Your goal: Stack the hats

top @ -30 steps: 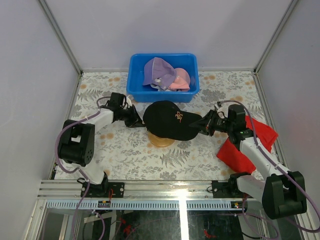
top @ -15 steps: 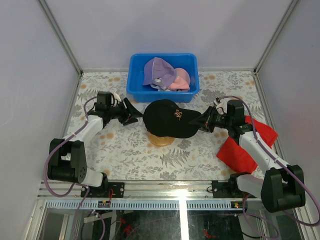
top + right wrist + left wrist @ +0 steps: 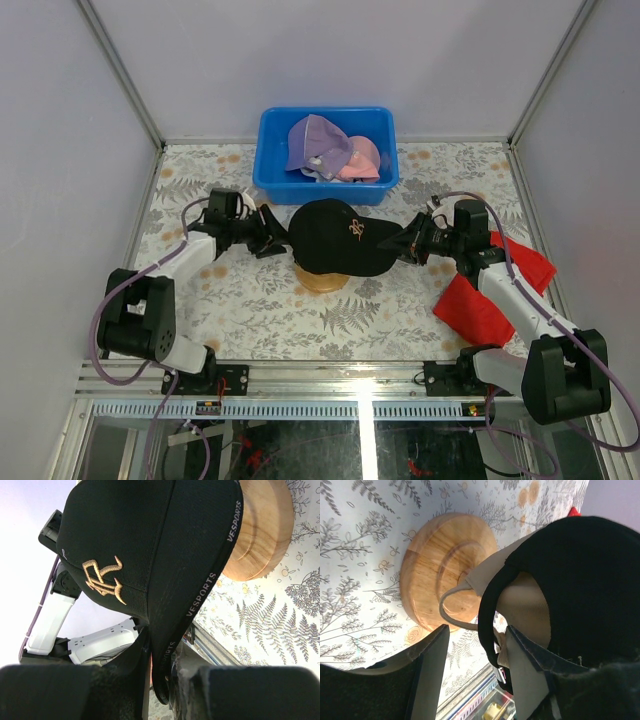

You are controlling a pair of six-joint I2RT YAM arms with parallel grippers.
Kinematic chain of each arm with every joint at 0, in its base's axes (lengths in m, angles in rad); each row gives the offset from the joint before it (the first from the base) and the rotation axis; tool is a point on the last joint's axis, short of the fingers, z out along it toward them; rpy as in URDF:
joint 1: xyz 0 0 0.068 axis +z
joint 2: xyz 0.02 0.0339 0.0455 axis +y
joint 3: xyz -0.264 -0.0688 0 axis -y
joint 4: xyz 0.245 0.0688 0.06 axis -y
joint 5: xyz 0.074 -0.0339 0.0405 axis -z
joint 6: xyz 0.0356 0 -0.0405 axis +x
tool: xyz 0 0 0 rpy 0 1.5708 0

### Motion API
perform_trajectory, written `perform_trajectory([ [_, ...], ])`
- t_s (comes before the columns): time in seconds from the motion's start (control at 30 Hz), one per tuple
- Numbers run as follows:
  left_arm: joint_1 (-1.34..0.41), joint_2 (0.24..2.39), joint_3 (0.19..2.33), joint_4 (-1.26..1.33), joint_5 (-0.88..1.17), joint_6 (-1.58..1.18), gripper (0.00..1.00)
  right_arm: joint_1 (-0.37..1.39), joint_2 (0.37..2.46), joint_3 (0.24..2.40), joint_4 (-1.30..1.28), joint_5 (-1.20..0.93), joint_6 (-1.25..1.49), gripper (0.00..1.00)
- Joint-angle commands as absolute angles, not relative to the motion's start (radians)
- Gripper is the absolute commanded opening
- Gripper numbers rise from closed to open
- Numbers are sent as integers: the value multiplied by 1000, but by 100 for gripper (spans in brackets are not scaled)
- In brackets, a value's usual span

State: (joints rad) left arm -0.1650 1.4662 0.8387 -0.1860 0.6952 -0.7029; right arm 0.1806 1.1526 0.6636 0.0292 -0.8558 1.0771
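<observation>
A black hat with a gold logo (image 3: 340, 238) sits over a tan hat on a round wooden dome (image 3: 322, 282) mid-table. The tan hat's strap (image 3: 454, 602) and tan crown (image 3: 525, 605) show under the black hat (image 3: 585, 580) in the left wrist view. My left gripper (image 3: 272, 240) is open at the black hat's rear, its band between the jaws (image 3: 477, 672). My right gripper (image 3: 400, 245) is shut on the black hat's brim (image 3: 200, 580), also in the right wrist view (image 3: 167, 680). A lavender hat (image 3: 318, 140) and a pink hat (image 3: 362, 158) lie in the blue bin (image 3: 270, 150).
A flat red cloth (image 3: 500, 290) lies under my right arm at the right. The blue bin stands at the back centre, just behind the dome (image 3: 445, 575). A white hat does not show clearly. Walls enclose the table on three sides.
My left gripper pulled back left from the black hat's rear, then came in again, open, around its rear band. My right gripper kept its hold on the brim.
</observation>
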Motion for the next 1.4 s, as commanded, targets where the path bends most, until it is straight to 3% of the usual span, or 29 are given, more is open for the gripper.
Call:
perform_trajectory([
  [0.0,-211,1481,842,-148,694,-701,48,179,1175,665,-4,-795,1062,10],
  [0.3,-261,1552,854,-152,677,-674,50,178,1180,654,6,-796,1073,9],
  [0.5,-265,1578,855,-218,613,-612,37,177,1177,658,-2,-788,1063,9],
  [0.57,-265,1577,854,-226,603,-609,35,175,1174,668,-23,-784,1044,15],
  [0.73,-266,1574,891,-252,596,-602,36,165,1155,764,-221,-708,895,58],
  [0.8,-265,1581,909,-261,592,-596,36,163,1149,831,-367,-636,804,63],
  [1.1,-267,1619,948,-279,619,-585,36,162,1198,1168,-637,-355,613,68],
  [1.37,-267,1627,984,-309,610,-589,41,172,1606,1582,-621,-426,575,68],
])
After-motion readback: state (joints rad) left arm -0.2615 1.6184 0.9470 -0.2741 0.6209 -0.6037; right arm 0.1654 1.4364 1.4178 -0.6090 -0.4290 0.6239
